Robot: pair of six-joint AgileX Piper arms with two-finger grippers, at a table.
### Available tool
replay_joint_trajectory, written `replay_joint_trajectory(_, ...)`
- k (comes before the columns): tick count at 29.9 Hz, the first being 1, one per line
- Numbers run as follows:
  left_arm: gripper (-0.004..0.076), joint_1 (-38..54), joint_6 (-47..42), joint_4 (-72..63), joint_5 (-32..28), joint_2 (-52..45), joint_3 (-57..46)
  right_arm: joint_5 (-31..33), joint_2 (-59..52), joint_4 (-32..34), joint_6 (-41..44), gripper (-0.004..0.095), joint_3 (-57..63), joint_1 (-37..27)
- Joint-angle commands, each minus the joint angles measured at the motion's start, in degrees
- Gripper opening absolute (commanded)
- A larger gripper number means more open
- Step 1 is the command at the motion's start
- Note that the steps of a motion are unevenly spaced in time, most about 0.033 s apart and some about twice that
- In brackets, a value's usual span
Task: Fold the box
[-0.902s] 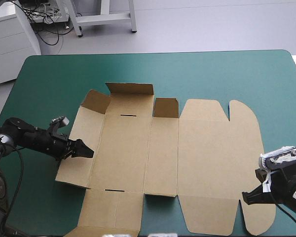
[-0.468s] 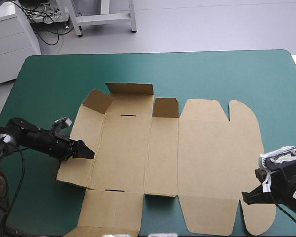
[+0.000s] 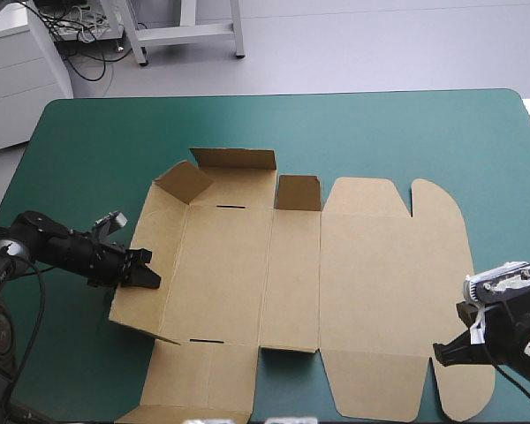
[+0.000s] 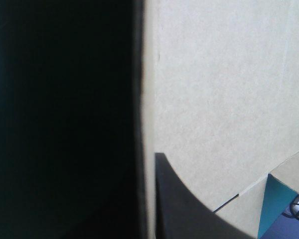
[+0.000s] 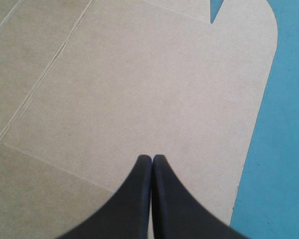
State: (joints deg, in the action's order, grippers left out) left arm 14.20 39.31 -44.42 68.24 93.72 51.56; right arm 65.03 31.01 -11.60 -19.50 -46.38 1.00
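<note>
- a brown box [image 3: 371,265] lies unfolded across the middle of the teal-green cover [image 3: 380,124]. it is a cut sheet scored with creases, its wide lid panel with rounded corners stretched flat toward the table's right edge.
- along the far edge three short flaps stand raised; the far-left corner flap [image 3: 182,181] tilts inward over the base.
- two thin slots [image 3: 230,207] mark the base, one by the far wall and one by the near flaps, which lie flat.
- the left gripper [image 3: 145,273] clamps the outer edge of the left side panel, which is lifted a little off the cover. in the left wrist view one black finger [image 4: 189,214] lies on the board's inner face, with the sheet's edge running just beside it.
- the right gripper [image 3: 441,352] sits over the lid's near-right corner, its black fingers [image 5: 139,199] pressed together in one point with nothing between them.
</note>
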Motion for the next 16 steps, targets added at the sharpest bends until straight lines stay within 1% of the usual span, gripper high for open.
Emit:
replay_joint_trajectory(1, -0.0032, -0.33, 2.31, -2.47, 4.19, -1.9, 1.03, -2.8, 0.26, -0.69, -0.51, -0.0018, -1.31, -0.34)
replay_joint_trajectory(5, -0.0031, -0.33, 1.68, -2.58, 3.36, -1.9, 1.03, -2.8, 0.26, -0.69, -0.51, -0.0018, -1.31, -0.34)
replay_joint_trajectory(9, -0.0032, -0.33, 3.78, -2.58, 5.39, -1.9, 2.22, -2.8, 0.26, -0.69, -0.51, -0.0018, -1.31, -0.34)
replay_joint_trajectory(13, -0.0032, -0.9, 4.1, -2.34, 6.55, -3.71, 6.19, -2.68, 0.26, -0.69, -0.51, -0.0018, -1.49, -0.34)
replay_joint_trajectory(16, -0.0032, -3.14, 1.68, 1.33, 6.54, -5.94, 11.1, -2.68, 0.26, -0.95, -0.37, -0.0018, -1.49, -0.34)
